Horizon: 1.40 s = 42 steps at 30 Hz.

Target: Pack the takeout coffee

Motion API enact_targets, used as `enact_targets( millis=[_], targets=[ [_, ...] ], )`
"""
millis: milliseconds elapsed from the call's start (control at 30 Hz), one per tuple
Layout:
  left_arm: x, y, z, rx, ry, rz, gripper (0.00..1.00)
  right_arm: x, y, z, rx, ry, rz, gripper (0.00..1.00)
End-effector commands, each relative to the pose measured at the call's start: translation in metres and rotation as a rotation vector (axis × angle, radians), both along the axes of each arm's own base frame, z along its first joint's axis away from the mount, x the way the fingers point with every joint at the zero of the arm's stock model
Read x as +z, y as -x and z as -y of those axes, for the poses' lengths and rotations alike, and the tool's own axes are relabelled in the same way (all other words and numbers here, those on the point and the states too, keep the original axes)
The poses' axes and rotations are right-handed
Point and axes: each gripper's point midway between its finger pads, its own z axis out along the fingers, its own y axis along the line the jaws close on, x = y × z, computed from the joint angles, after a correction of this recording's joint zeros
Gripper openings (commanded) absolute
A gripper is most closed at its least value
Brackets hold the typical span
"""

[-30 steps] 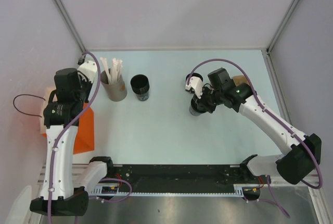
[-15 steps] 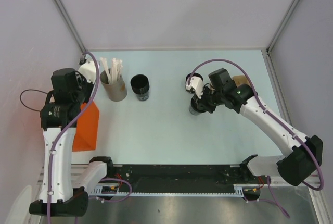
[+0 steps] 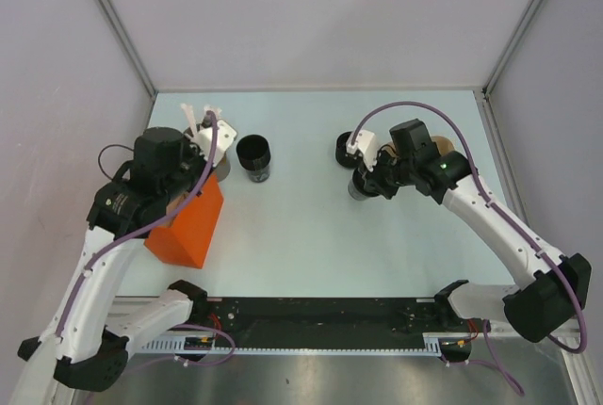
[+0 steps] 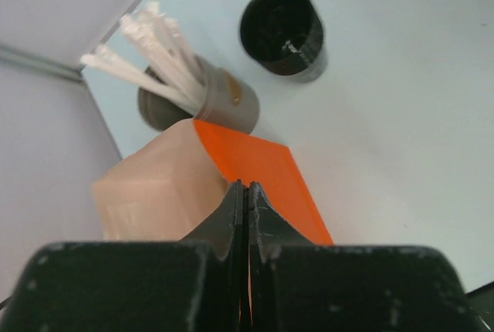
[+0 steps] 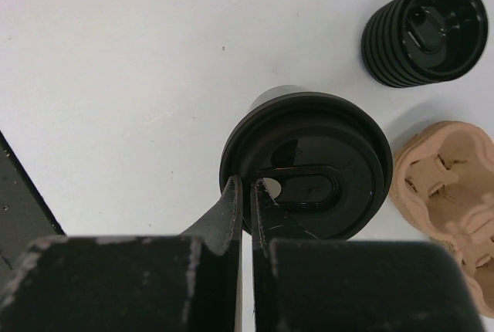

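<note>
Double pinch going on here
The right gripper (image 5: 245, 191) is clamped on the lid rim of the takeout coffee (image 5: 309, 164), 3 o'clock from the table (image 3: 301, 235) centre; the left gripper (image 4: 245, 193) nips the orange bag (image 4: 258, 166) at 9 o'clock.

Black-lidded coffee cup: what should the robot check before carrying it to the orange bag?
1. Right pincer shut on the round black plastic lid rim: ok.
2. Lid seated on the small grey tapered cup: ok.
3. Left pincer shut on the orange paper bag: ok.
4. Bag mouth open: cannot tell.
5. Bag clear of the grey cup of white straws: not ok, crowding it.
</note>
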Motion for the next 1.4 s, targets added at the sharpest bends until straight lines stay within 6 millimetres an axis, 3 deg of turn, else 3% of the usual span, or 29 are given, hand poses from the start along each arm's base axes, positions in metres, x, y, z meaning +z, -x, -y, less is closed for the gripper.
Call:
enact_targets(
  millis=[0, 433, 667, 933, 1133, 1367],
  targets=[
    [-0.008, 0.004, 0.024, -0.06, 0.021, -0.037, 0.0, 0.024, -0.009, 0.006, -0.044, -0.067, 0.072, 0.0],
    [0.012, 0.034, 0.09, -0.4, 0.073, -0.077, 0.0, 0.04, -0.028, 0.042, -0.183, -0.11, 0.105, 0.0],
    [0.019, 0.051, 0.126, -0.564, 0.066, -0.102, 0.0, 0.044, -0.025, 0.059, -0.237, -0.125, 0.097, 0.0],
    [0.019, 0.062, 0.183, -0.735, -0.004, -0.078, 0.0, 0.052, -0.031, 0.08, -0.308, -0.145, 0.117, 0.0],
    [0.031, 0.076, 0.227, -0.85, -0.011, -0.021, 0.0, 0.055, -0.029, 0.096, -0.364, -0.122, 0.133, 0.0],
    [0.028, 0.093, 0.258, -0.934, -0.029, -0.011, 0.0, 0.062, -0.024, 0.107, -0.406, -0.1, 0.16, 0.0]
  ],
)
